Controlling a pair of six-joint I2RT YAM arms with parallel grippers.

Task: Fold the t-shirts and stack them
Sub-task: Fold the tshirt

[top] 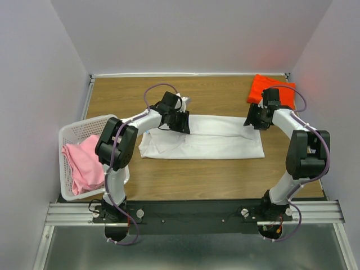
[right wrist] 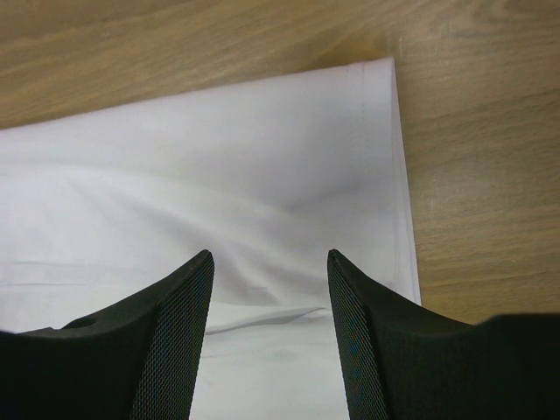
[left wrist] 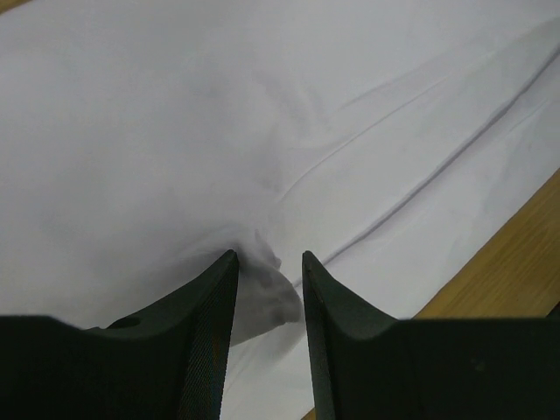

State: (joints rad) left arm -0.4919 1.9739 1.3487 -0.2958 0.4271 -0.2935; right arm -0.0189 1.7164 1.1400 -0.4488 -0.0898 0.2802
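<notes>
Nearest the camera, both arm bases are bolted to a metal rail (top: 191, 212) at the edge of the wooden table (top: 214, 180); the left arm reaches up and inward, and the right arm bends up along the right side. At the near left a white lattice basket (top: 70, 135) stands on the table edge, with the pink t-shirt (top: 84, 163) crumpled inside it, filling most of it.

In the middle of the table lies the white t-shirt (top: 214, 140), spread flat as a long band running left to right, its near edge slightly wavy; soft creases run along its length. The left gripper (left wrist: 267, 258) is down on the far left part of this shirt; its jaws are partly closed on a small bunched pinch of white cloth, which fills the gap and touches both fingers (left wrist: 206, 324). The right gripper (right wrist: 269, 258) is at the shirt's right end, close to the hemmed corner; its jaws stand apart with flat cloth beneath them (a folded edge of cloth crosses the gap low down), and nothing seems clamped; whether the tips touch the cloth I cannot tell.

Farthest off, in the far right corner of the table, the orange-red t-shirt (top: 261, 89) lies folded, just behind the right wrist and apart from the white one.
</notes>
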